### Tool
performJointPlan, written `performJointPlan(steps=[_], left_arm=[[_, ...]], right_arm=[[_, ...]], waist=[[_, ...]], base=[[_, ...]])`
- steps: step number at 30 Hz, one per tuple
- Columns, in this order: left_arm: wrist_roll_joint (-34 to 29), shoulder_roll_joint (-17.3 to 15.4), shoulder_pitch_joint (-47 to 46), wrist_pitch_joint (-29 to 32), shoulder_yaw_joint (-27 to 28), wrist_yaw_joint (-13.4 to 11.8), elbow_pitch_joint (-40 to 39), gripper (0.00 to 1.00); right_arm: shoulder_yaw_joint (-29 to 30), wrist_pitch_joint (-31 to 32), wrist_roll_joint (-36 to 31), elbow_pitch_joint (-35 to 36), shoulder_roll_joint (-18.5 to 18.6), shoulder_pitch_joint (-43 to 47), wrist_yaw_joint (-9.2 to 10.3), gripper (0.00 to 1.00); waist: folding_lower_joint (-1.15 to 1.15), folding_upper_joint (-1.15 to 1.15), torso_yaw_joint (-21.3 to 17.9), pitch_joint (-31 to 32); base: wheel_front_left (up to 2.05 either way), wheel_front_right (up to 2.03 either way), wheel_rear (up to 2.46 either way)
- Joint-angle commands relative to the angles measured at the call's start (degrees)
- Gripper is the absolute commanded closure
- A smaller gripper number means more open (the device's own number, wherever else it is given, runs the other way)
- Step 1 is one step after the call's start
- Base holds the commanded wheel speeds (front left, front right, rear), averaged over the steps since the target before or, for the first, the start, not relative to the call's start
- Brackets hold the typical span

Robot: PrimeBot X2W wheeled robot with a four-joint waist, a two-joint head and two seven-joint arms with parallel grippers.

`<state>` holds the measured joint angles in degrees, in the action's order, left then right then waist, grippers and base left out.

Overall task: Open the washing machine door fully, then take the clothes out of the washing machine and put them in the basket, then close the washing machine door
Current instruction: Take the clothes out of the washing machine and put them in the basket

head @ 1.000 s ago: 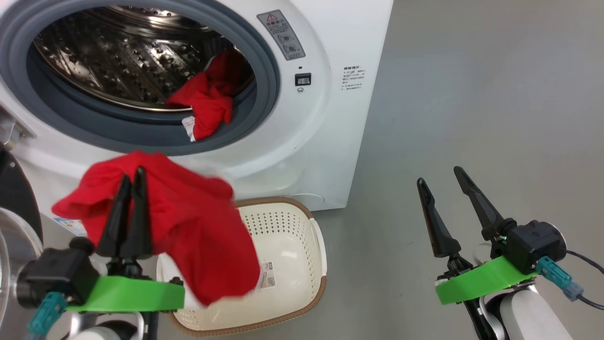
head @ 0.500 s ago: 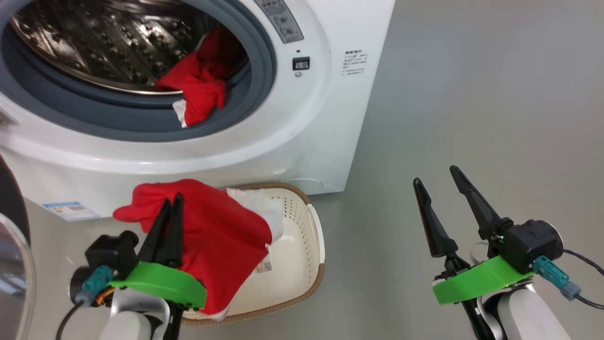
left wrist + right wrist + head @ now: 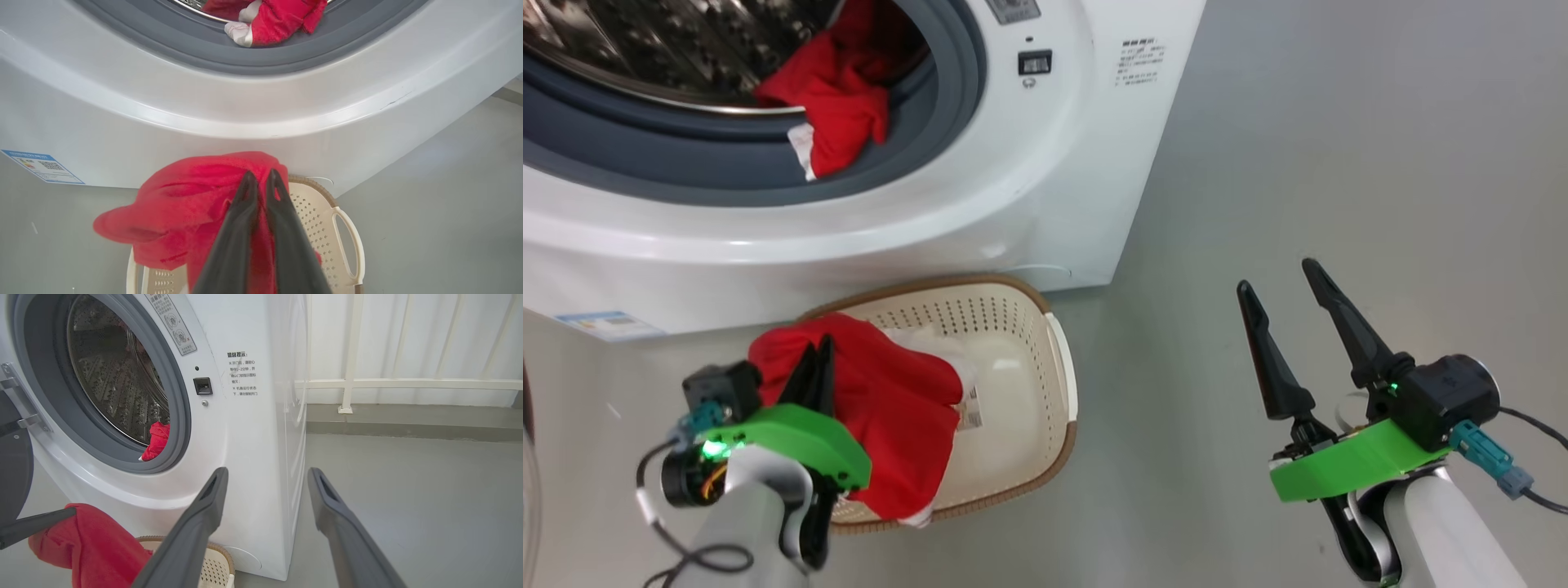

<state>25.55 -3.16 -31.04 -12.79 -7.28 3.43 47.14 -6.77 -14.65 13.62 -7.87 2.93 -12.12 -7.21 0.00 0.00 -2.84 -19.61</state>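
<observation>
My left gripper (image 3: 817, 353) is shut on a red garment (image 3: 894, 408) that hangs over the near left part of the cream basket (image 3: 1005, 318). The basket stands on the floor against the white washing machine (image 3: 1013, 204). In the left wrist view the fingers of that gripper (image 3: 261, 174) pinch the red cloth (image 3: 184, 204) above the basket (image 3: 347, 245). More red clothes (image 3: 825, 98) with white cloth ends lie on the grey ring at the drum's mouth. The door (image 3: 12, 473) stands open at the left. My right gripper (image 3: 1276, 274) hangs open and holds nothing, over the floor to the right.
Bare grey floor (image 3: 1339, 147) stretches right of the machine. A white railing (image 3: 408, 384) and a low ledge run along the back wall. A blue sticker (image 3: 41, 167) sits low on the machine's front. A cable (image 3: 1535, 425) trails from my right wrist.
The camera has tipped downward. My left gripper has come down with the red garment from in front of the drum opening to just over the basket. The right gripper stays open in place.
</observation>
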Motion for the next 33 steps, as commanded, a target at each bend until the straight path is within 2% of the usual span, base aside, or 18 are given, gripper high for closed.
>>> performJointPlan(steps=[1,9,16,31,33], left_arm=[[0.19,-1.18,-1.93,-0.76,1.64,0.01,0.24,1.00],[0.93,-0.86,-10.06,0.80,0.49,1.38,13.89,1.00],[1.65,-1.09,-13.80,2.15,-0.23,2.53,22.01,1.00],[2.97,-1.65,-17.81,4.80,-1.42,3.59,26.00,1.00],[2.83,-1.95,-18.07,5.27,-1.80,3.61,26.19,0.89]], right_arm=[[-1.54,-0.35,-0.30,1.61,-0.05,-1.20,-0.28,0.00],[-2.18,-0.35,0.26,1.78,-0.05,-3.51,-0.28,0.00],[-2.68,-0.35,0.78,1.90,-0.05,-4.92,-0.28,0.00],[-3.19,-0.35,1.31,2.48,-0.05,-7.58,-0.28,0.00],[-3.17,-0.35,1.39,2.54,-0.05,-7.75,-0.28,0.00]], waist=[[0.00,0.00,-0.23,-1.96],[0.00,0.00,-1.14,-6.88],[0.00,0.00,-2.36,-9.53],[0.00,0.00,-4.78,-15.79],[0.00,0.00,-4.96,-16.27]], base=[[0.00,0.00,0.00],[0.00,0.00,0.00],[0.00,0.00,0.00],[0.00,0.00,0.00],[0.00,0.00,0.00]])
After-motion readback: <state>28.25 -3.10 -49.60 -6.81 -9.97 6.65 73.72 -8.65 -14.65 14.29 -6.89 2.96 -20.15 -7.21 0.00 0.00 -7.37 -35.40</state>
